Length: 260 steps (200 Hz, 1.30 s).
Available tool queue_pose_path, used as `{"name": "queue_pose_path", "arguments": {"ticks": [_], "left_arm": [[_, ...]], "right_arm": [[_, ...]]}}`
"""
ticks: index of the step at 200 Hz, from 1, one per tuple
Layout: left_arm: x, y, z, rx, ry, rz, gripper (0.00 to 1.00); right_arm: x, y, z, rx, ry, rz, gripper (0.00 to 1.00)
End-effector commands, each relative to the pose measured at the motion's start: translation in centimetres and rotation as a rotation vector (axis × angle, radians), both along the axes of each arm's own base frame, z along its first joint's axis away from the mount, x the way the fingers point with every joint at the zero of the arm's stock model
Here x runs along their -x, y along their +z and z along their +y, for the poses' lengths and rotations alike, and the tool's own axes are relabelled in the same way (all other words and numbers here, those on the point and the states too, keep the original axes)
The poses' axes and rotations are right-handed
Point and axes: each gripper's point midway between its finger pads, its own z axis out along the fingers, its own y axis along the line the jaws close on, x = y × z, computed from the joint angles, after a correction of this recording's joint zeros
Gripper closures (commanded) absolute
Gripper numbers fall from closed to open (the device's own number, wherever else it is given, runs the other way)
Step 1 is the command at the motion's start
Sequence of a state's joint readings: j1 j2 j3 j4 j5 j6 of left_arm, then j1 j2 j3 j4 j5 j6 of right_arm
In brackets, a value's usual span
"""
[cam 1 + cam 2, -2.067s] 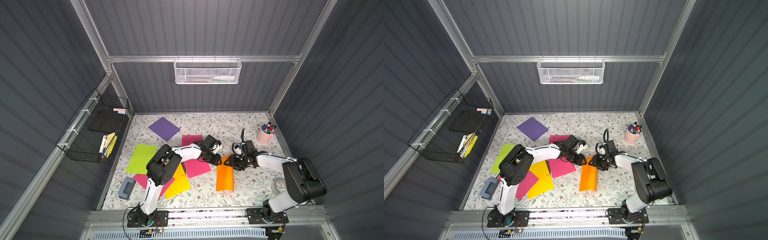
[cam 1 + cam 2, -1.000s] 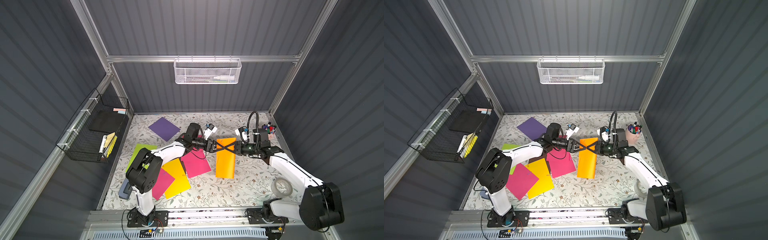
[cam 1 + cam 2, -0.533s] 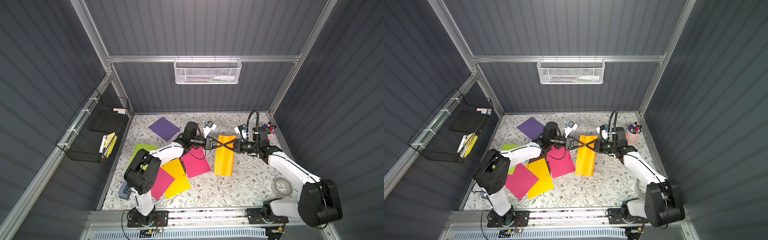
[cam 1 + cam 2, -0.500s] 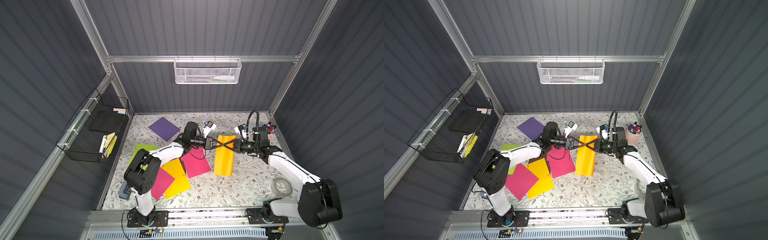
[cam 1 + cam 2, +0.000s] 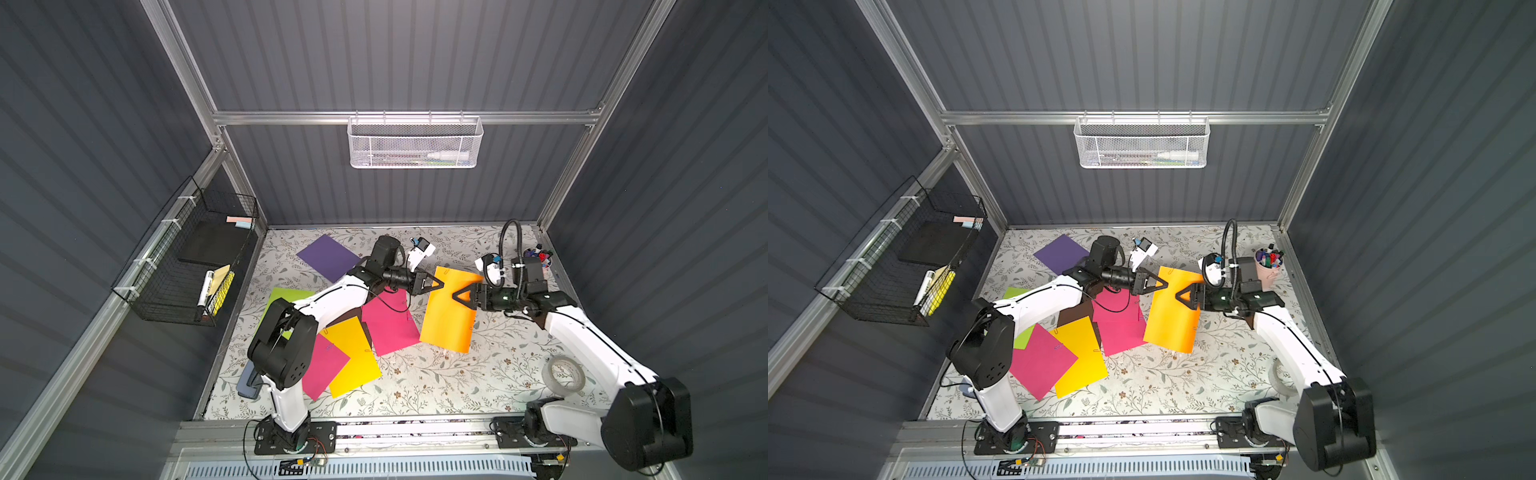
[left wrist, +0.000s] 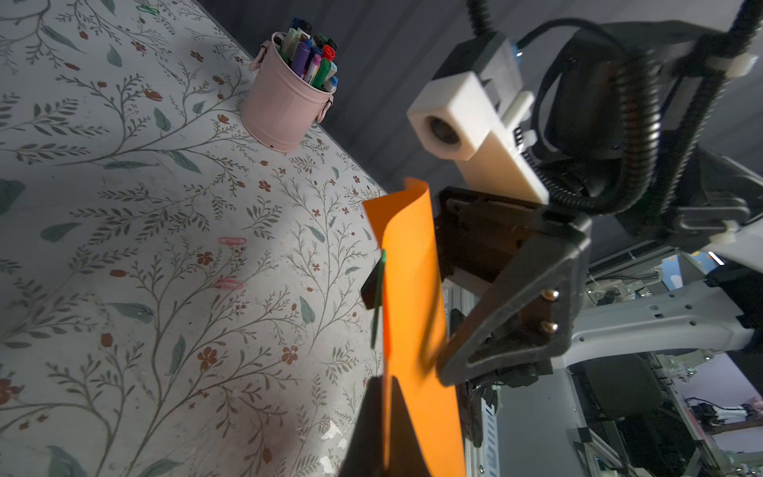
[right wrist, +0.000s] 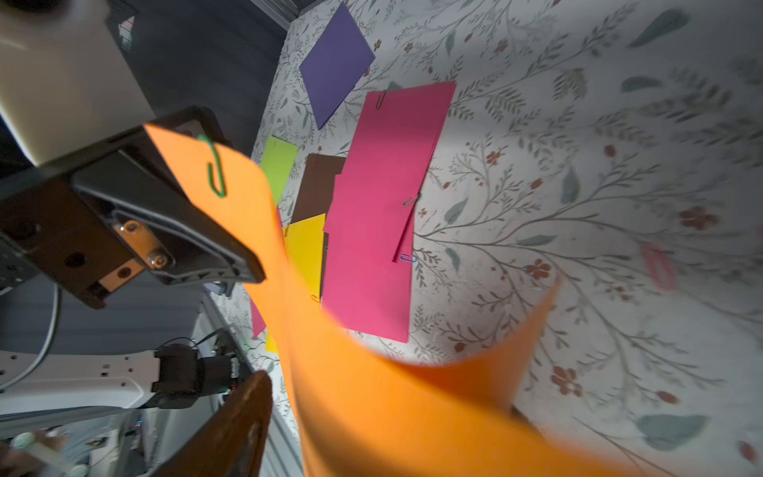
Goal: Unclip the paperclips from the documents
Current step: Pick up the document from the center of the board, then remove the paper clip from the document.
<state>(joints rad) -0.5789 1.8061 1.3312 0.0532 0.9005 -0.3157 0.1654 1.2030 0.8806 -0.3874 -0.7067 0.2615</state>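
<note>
An orange document (image 5: 449, 320) hangs upright above the table in both top views (image 5: 1173, 316). My left gripper (image 5: 441, 284) is shut on its upper edge; in the left wrist view the jaws (image 6: 386, 384) pinch the sheet. A green paperclip (image 6: 377, 297) sits on that edge, just beyond the left fingertips (image 7: 214, 169). My right gripper (image 5: 455, 296) stands open at the sheet's other side. The sheet curls loosely between its spread fingers (image 7: 231, 425). Magenta (image 5: 388, 320), yellow (image 5: 353, 357), purple (image 5: 328, 257), lime green (image 5: 282, 297) and brown (image 5: 1075, 311) documents lie flat; a blue paperclip (image 7: 408, 259) is on the magenta one.
Two loose pink paperclips (image 6: 232, 240) lie on the floral tabletop. A pink bucket of markers (image 5: 538, 255) stands at the back right and a tape roll (image 5: 565, 374) at the front right. A black wire basket (image 5: 187, 266) hangs on the left wall, a white mesh basket (image 5: 415, 143) on the back wall.
My left gripper has shut on the orange sheet's edge. The right gripper's jaws have opened, and the crossed fingertips have drawn slightly apart.
</note>
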Motion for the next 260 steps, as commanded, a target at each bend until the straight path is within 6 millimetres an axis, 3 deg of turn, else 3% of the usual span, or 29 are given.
{"name": "queue_pose_path", "arguments": {"ticks": [1,21,24,32,79,111,140,167,199,226,260], "left_arm": [[0.2,-0.2,1.0,-0.105,-0.005,-0.082,1.0],[0.5,-1.4,1.4,-0.156,-0.026,-0.088,1.0],[0.2,-0.2,1.2,-0.143,-0.028,-0.115,1.0],[0.3,-0.1,1.2,-0.147,-0.039,-0.124,1.0],[1.6,1.2,1.0,-0.123,-0.135,-0.199,1.0],[2.7,1.5,0.9,-0.139,-0.194,-0.236,1.0],[3.5,1.5,0.5,-0.136,-0.22,-0.244,1.0],[3.9,1.5,0.4,-0.134,-0.236,-0.248,1.0],[4.1,1.9,0.4,-0.128,-0.245,-0.256,1.0],[4.5,2.1,0.4,-0.116,-0.261,-0.259,1.0],[4.6,2.3,0.5,-0.109,-0.265,-0.262,1.0]], "right_arm": [[0.5,1.3,-2.4,0.148,0.0,-0.11,0.2],[0.5,3.0,-3.4,0.179,-0.001,-0.171,0.18],[0.5,3.2,-3.5,0.181,0.002,-0.183,0.17],[0.4,4.1,-3.4,0.179,0.01,-0.214,0.17],[-0.5,8.6,-1.0,0.051,0.15,-0.447,0.19],[-0.6,10.3,1.1,-0.064,0.316,-0.515,0.25],[-1.0,10.3,2.9,-0.23,0.484,-0.509,0.33],[-0.7,10.1,3.9,-0.279,0.566,-0.491,0.47],[0.1,9.6,4.3,-0.305,0.614,-0.478,0.52],[0.3,8.1,4.5,-0.281,0.603,-0.443,0.58],[-0.2,5.9,4.2,-0.229,0.56,-0.398,0.6]]}}
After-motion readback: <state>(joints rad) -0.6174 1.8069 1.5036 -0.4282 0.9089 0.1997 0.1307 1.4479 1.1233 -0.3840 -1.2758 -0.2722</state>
